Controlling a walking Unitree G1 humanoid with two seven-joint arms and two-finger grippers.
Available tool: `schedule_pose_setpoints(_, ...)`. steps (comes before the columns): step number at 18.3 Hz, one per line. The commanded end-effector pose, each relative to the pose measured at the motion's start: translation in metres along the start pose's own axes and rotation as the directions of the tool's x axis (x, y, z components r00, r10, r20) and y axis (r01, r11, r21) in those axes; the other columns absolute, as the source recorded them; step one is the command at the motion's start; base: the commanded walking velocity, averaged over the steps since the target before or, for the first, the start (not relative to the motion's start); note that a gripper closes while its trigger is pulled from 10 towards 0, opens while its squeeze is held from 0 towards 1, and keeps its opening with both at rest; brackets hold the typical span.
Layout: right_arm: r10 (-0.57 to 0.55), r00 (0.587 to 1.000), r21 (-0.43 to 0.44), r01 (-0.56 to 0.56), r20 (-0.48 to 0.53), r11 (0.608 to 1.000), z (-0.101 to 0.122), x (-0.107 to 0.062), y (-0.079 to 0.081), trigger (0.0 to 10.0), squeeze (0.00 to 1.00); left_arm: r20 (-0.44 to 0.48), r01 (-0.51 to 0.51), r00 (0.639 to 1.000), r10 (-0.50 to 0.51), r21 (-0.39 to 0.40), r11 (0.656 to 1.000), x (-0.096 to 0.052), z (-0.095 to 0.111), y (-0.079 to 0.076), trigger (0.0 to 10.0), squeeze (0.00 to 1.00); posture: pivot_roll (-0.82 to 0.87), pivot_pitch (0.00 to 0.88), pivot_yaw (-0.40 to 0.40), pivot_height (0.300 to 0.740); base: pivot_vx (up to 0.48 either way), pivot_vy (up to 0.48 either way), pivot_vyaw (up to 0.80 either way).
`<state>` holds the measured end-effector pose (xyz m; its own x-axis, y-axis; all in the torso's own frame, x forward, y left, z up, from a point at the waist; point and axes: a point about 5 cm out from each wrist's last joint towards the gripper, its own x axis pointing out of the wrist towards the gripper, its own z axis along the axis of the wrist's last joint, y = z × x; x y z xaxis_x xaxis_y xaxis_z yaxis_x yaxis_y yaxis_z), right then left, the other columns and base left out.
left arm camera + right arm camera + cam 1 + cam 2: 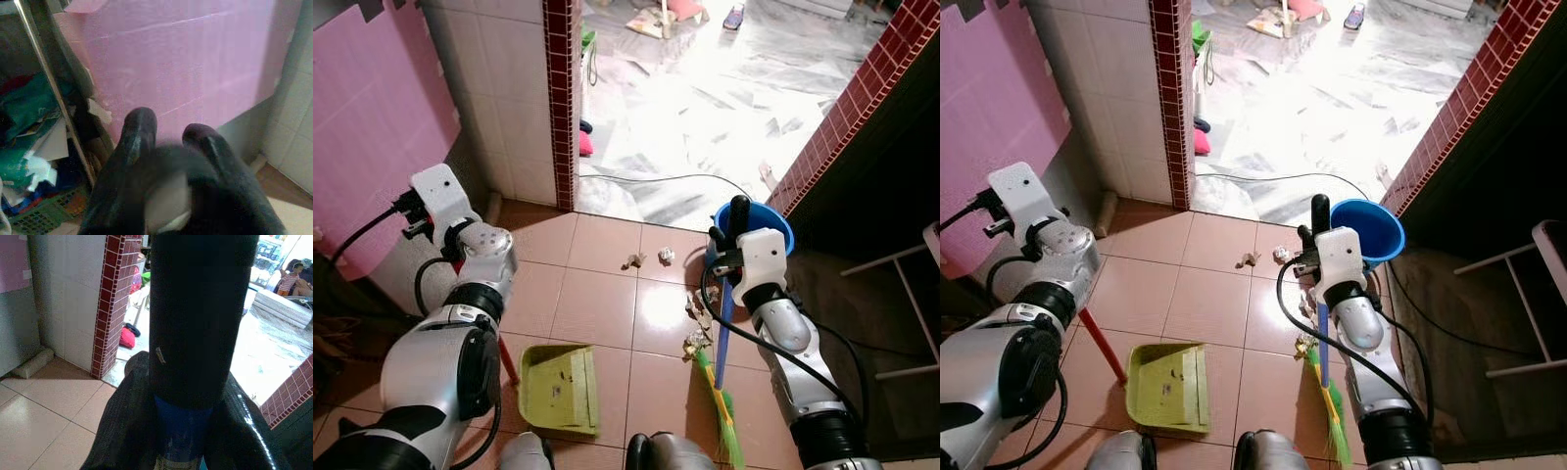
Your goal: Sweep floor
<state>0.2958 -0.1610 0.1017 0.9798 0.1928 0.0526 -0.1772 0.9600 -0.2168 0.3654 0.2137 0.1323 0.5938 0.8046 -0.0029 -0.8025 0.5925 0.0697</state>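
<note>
The right gripper (732, 257) clamps the broom (723, 338) high on its stiff, light handle; the left gripper (166, 147) appears closed on the dustpan's red handle (1102, 345).

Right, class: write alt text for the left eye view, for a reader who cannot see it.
The robot's right tool grips a blue-handled broom over scraps of litter on a tan tiled floor. A green dustpan lies nearby, and a blue bucket stands behind the broom.
</note>
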Motion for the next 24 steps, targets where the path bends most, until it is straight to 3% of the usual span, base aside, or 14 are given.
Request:
schedule_pose_setpoints(1,0.000,0.999,-0.031,0.002,0.043,1.000,0.011,0.001,-0.003,10.0,0.00,-0.017,0.008,1.000,-0.007,0.032,0.999,-0.004,-0.005,-0.002,10.0,1.00,-0.20,0.067,-0.045,0.740,0.000,0.000,0.00)
schedule_pose_setpoints(2,-0.001,0.999,-0.030,0.002,0.045,1.000,0.012,0.001,-0.003,10.0,0.00,-0.025,0.016,1.000,-0.015,0.046,0.999,-0.005,-0.009,-0.001,10.0,1.00,-0.20,0.066,-0.045,0.740,0.000,0.000,0.00)
schedule_pose_setpoints(3,-0.001,0.999,-0.030,0.002,0.043,1.000,0.012,0.000,-0.003,10.0,0.00,-0.028,0.032,0.999,-0.030,0.057,0.998,-0.006,-0.012,-0.001,10.0,0.94,-0.20,0.067,-0.046,0.740,0.000,0.000,0.00)
schedule_pose_setpoints(4,0.001,0.999,-0.030,0.000,0.041,1.000,0.011,-0.001,-0.003,10.0,0.00,-0.035,0.048,0.998,-0.047,0.054,0.997,-0.007,-0.015,-0.002,10.0,0.71,-0.20,0.067,-0.046,0.740,0.000,0.000,0.00)
schedule_pose_setpoints(5,0.002,0.999,-0.031,0.000,0.040,1.000,0.011,-0.001,-0.003,10.0,0.00,-0.032,0.056,0.998,-0.054,0.061,0.997,-0.008,-0.015,-0.002,10.0,0.71,-0.20,0.065,-0.049,0.740,0.000,0.000,0.00)
schedule_pose_setpoints(6,0.003,0.999,-0.030,-0.002,0.039,1.000,0.011,0.001,-0.003,10.0,0.00,-0.032,0.082,0.996,-0.080,0.061,0.995,-0.012,-0.017,-0.005,10.0,0.59,-0.19,0.062,-0.052,0.740,0.000,0.000,0.00)
schedule_pose_setpoints(8,0.007,0.999,-0.027,-0.005,0.044,1.000,0.013,0.004,-0.001,10.0,0.00,-0.029,0.131,0.991,-0.129,0.066,0.989,-0.019,-0.019,-0.011,10.0,0.55,-0.18,0.061,-0.053,0.740,0.000,0.000,0.00)
schedule_pose_setpoints(9,0.009,0.999,-0.024,-0.007,0.047,1.000,0.014,0.006,0.000,10.0,0.00,-0.025,0.155,0.988,-0.154,0.071,0.985,-0.022,-0.021,-0.014,10.0,1.00,-0.17,0.060,-0.053,0.740,0.000,0.000,0.00)
schedule_pose_setpoints(14,0.017,0.999,0.001,-0.017,0.051,1.000,0.013,0.012,0.008,10.0,0.00,0.017,0.309,0.950,-0.311,0.081,0.948,-0.033,-0.029,-0.020,10.0,1.00,-0.12,0.058,-0.050,0.740,0.000,0.000,0.00)
schedule_pose_setpoints(18,0.021,0.998,0.016,-0.022,0.052,1.000,0.012,0.015,0.013,10.0,0.00,0.077,0.323,0.940,-0.333,0.115,0.939,-0.033,-0.032,-0.012,10.0,1.00,-0.08,0.055,-0.048,0.740,0.000,0.000,0.00)
schedule_pose_setpoints(24,0.026,0.998,0.027,-0.027,0.059,0.999,0.012,0.019,0.017,10.0,0.00,0.155,0.446,0.865,-0.477,0.199,0.873,-0.034,-0.039,0.007,10.0,1.00,-0.04,0.054,-0.044,0.740,0.000,0.000,0.00)
